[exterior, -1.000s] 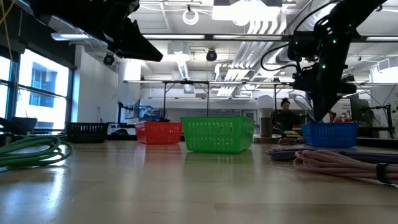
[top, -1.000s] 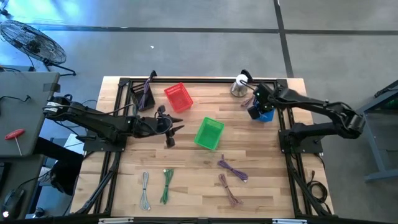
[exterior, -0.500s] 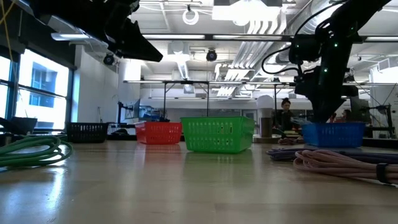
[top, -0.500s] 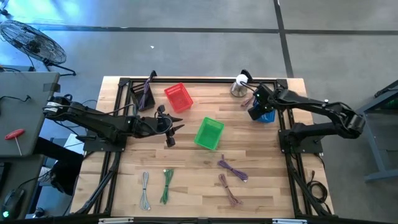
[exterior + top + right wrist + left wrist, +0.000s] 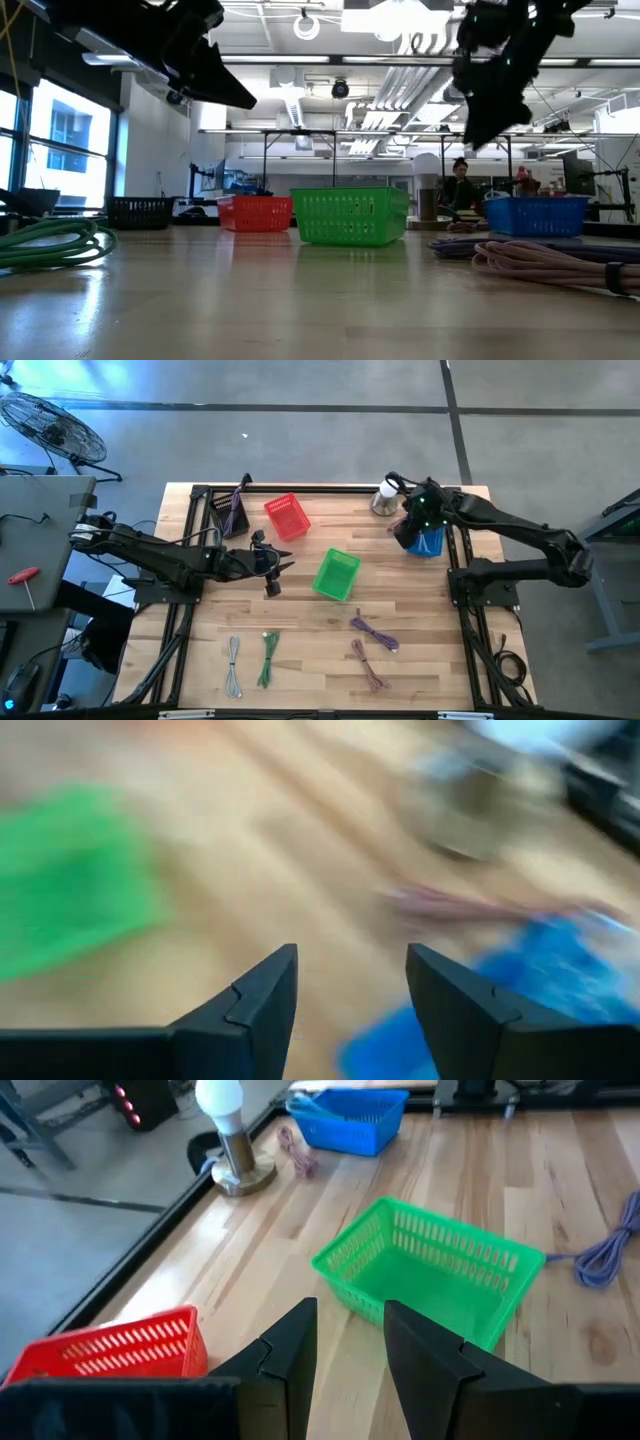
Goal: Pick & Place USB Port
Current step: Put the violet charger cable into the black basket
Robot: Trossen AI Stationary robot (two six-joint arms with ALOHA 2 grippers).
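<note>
Over on the left, the left hand (image 5: 284, 565) hangs above the desk (image 5: 300, 650) just left of the green basket (image 5: 336, 574), fingers a little apart with nothing between them, waiting. Behind it sit the black basket (image 5: 232, 514) and the red basket (image 5: 287, 516), far-left. Along the near edge the cables are all still lying out: a grey cable (image 5: 234, 665), a green cable (image 5: 267, 657), then two purple cables (image 5: 373, 632) nearer the middle. So plenty is left to sort, I'd judge.

Now to the right side, where the action is! The blue basket (image 5: 428, 541) sits at the far right with something blue lying in it, and a pinkish cable (image 5: 295, 1148) rests on the desk just beside it, near the lamp (image 5: 386, 496). The right hand (image 5: 403, 536) is up above the basket's left edge, fingers partly open and empty, so that delivery looks done.

And the change: a second ago that right hand was down low at the blue basket; now it has lifted clear and swung leftward, moving fast. The left arm hasn't budged.
</note>
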